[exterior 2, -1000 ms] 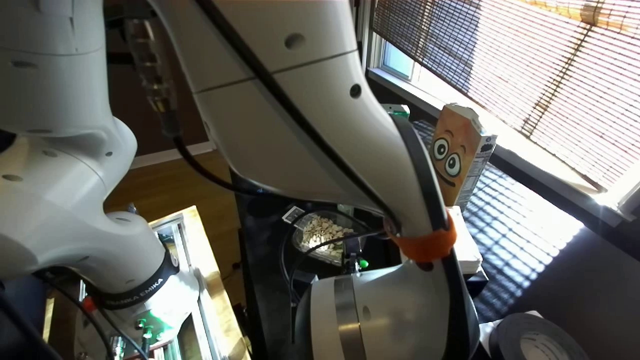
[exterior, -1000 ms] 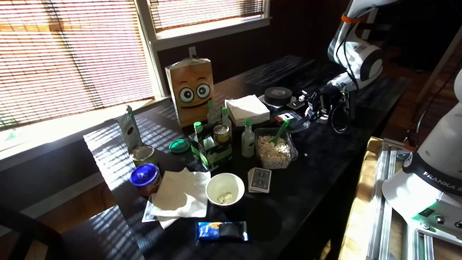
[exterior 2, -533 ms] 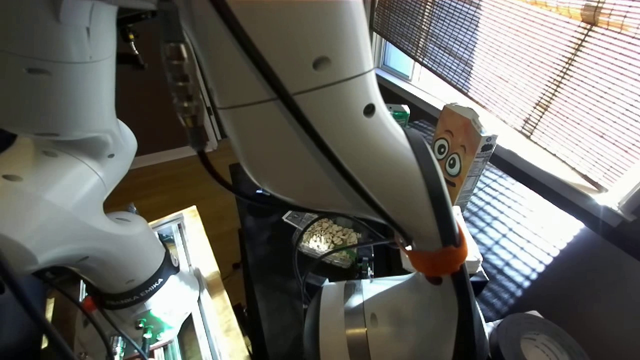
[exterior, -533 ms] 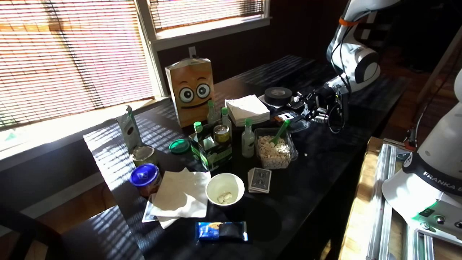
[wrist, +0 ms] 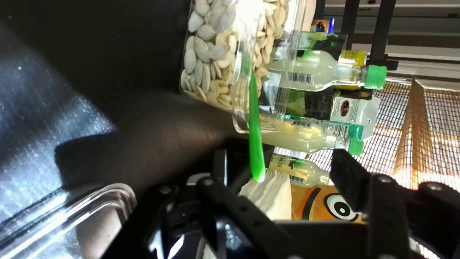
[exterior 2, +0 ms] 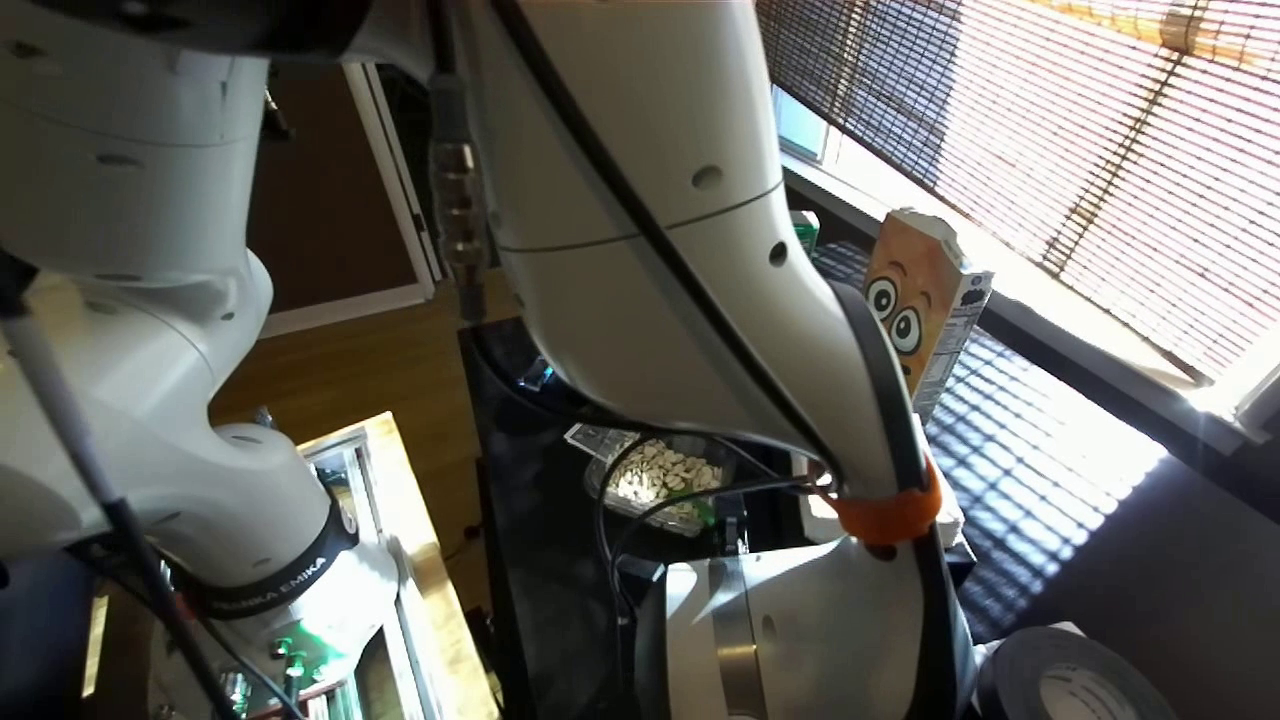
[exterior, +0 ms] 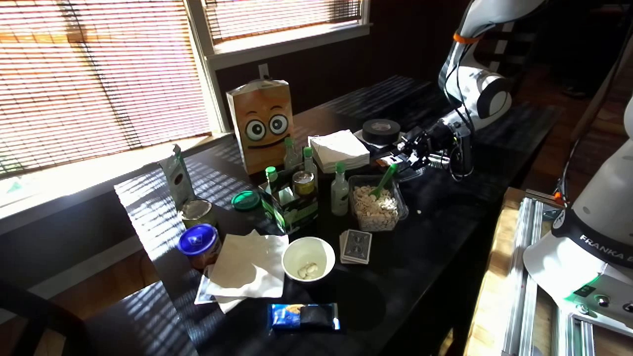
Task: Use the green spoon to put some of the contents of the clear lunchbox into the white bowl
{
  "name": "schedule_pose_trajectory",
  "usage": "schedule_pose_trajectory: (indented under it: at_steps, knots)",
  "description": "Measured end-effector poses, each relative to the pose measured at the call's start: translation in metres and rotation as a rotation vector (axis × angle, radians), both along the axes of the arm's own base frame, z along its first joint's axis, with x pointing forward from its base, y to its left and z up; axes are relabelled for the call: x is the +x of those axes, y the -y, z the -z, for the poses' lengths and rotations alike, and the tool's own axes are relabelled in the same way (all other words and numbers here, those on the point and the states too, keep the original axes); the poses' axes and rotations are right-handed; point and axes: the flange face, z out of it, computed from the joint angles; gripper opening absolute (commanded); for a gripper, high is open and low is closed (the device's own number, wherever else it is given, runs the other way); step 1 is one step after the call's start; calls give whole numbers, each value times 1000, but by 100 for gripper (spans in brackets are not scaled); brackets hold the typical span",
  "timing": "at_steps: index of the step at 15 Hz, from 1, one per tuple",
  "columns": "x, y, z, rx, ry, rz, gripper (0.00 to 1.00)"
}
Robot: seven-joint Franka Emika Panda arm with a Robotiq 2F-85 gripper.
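The clear lunchbox of pale seeds stands on the dark table. It also shows in the wrist view and, partly behind cables, in an exterior view. The green spoon leans in it, handle up over the rim. In the wrist view the spoon handle lies between the spread fingers, beyond their tips and apparently untouched. My gripper is open and empty beside the lunchbox; the wrist view shows its jaws wide apart. The white bowl holds a few seeds; it is out of the wrist view.
A bottle stands against the lunchbox's side. A napkin stack, black tape roll and flat clear piece lie near the gripper. Cards lie between lunchbox and bowl. A bottle carrier and face carton stand behind.
The arm and open gripper have moved closer to the lunchbox and spoon handle, leftward in an exterior view. The spoon, lunchbox and bowl have not moved.
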Motion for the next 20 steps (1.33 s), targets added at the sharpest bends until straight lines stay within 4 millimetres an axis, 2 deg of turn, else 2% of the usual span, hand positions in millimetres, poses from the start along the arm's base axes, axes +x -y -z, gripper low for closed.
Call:
schedule_pose_trajectory:
  at_steps: [2, 4, 5, 6, 8, 10, 11, 12, 13, 14, 15, 16, 20]
  knots:
    - [3, -2, 3, -8, 11, -17, 51]
    - [5, -3, 6, -14, 20, -30, 52]
    - [6, -3, 6, -17, 23, -35, 44]
    - [7, -4, 7, -18, 24, -39, 43]
    - [8, -5, 8, -22, 29, -46, 32]
    - [8, -5, 9, -26, 34, -51, 25]
    - [8, -5, 10, -27, 35, -53, 30]
    - [8, -5, 10, -29, 37, -55, 28]
    - [7, -5, 11, -30, 38, -56, 20]
    - [8, -5, 11, -31, 39, -58, 6]
    - [8, -5, 12, -32, 39, -58, 6]
    - [8, -5, 12, -33, 40, -59, 0]
    - [8, -3, 11, -41, 49, -62, 3]
